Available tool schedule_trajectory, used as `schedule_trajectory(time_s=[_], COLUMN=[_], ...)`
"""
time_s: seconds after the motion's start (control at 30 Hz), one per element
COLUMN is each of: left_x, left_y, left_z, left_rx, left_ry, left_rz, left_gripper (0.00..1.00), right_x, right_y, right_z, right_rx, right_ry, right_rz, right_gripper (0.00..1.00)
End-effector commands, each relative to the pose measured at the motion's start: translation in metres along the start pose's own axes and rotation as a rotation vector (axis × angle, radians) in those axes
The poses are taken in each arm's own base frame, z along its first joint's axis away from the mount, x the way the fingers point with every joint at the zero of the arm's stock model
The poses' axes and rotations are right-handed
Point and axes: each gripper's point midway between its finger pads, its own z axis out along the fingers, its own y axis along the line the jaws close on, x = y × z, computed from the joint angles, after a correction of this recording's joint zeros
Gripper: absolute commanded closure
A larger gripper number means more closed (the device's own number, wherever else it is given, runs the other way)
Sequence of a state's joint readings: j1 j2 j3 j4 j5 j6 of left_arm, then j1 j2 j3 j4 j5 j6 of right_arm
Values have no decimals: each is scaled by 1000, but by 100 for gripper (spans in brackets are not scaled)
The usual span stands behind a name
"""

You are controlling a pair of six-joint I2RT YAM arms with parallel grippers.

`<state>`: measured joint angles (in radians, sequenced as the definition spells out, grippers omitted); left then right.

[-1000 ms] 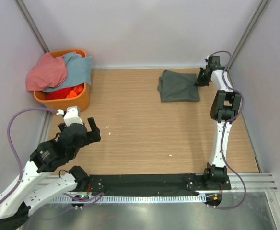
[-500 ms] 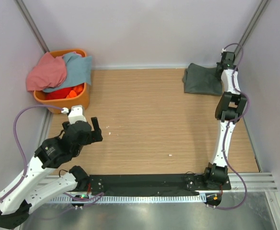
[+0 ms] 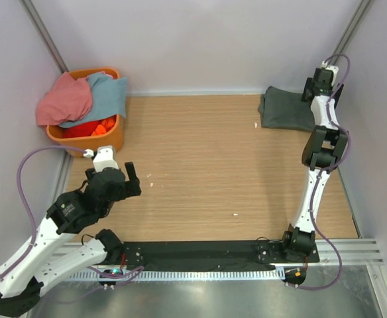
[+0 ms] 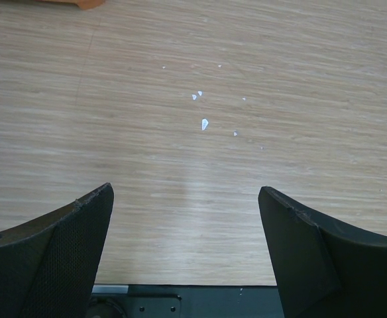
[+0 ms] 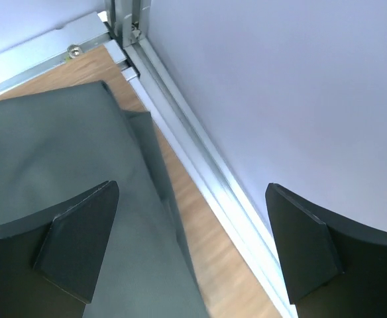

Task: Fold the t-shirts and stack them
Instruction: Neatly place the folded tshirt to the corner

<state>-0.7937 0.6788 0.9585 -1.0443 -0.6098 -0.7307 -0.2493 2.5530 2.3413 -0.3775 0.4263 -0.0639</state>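
A folded dark grey t-shirt [image 3: 285,111] lies flat at the far right of the table, close to the back corner. My right gripper [image 3: 323,85] hovers over that shirt's right edge, open, with nothing between its fingers; its wrist view looks down on the grey t-shirt [image 5: 54,179] beside the wall rail. A salmon-pink t-shirt [image 3: 64,99] and a light blue t-shirt [image 3: 106,93] are heaped in the orange basket [image 3: 107,138] at the far left. My left gripper [image 3: 124,177] is open above bare wood near the front left, and its jaws [image 4: 187,218] hold nothing.
The side wall and its metal rail [image 5: 200,172] run right beside the grey shirt. Small white flecks [image 4: 203,123] dot the wood ahead of the left gripper. A black base strip [image 3: 200,255] lines the near edge.
The right gripper dragged the grey shirt from mid-back to the far right corner, then opened and let go of it. The left arm shifted only slightly.
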Motion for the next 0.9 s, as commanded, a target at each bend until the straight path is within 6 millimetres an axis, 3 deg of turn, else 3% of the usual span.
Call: schedule_trajectory(time_s=[0.0, 0.07, 0.1, 0.13, 0.27, 0.3, 0.43, 0.53, 0.57, 0.73, 0.87], left_x=[-12, -13, -14, -15, -16, -17, -19, -21, -22, -22, -22], left_y=[2, 3, 3, 3, 3, 3, 3, 5, 5, 7, 8], left_z=[-4, -6, -8, -9, -12, -13, -17, -20, -21, -22, -23], left_rx=[5, 14, 23, 29, 45, 52, 73, 82, 82, 83, 85], left_ry=[-59, -67, -74, -80, -91, -95, -110, -124, -129, -134, -137], left_rz=[-43, -53, -58, -65, -75, -79, -95, -107, -112, -118, -120], left_gripper=[9, 9, 9, 9, 9, 9, 9, 9, 9, 9, 10], right_x=[-120, -125, -111, -115, -66, -56, -12, 3, 7, 21, 46], right_y=[-20, 1, 19, 43, 124, 138, 192, 216, 221, 227, 230], right_z=[-102, -127, -131, -154, -183, -187, -193, -200, -195, -185, -169], right_rx=[-79, -218, -301, -471, -765, -803, -915, -950, -945, -916, -878], right_ry=[-235, -226, -176, -163, 11, 39, 168, 221, 231, 259, 306], right_rz=[232, 283, 341, 372, 413, 416, 406, 379, 376, 380, 360], right_gripper=[0, 0, 0, 2, 16, 21, 65, 91, 94, 99, 99])
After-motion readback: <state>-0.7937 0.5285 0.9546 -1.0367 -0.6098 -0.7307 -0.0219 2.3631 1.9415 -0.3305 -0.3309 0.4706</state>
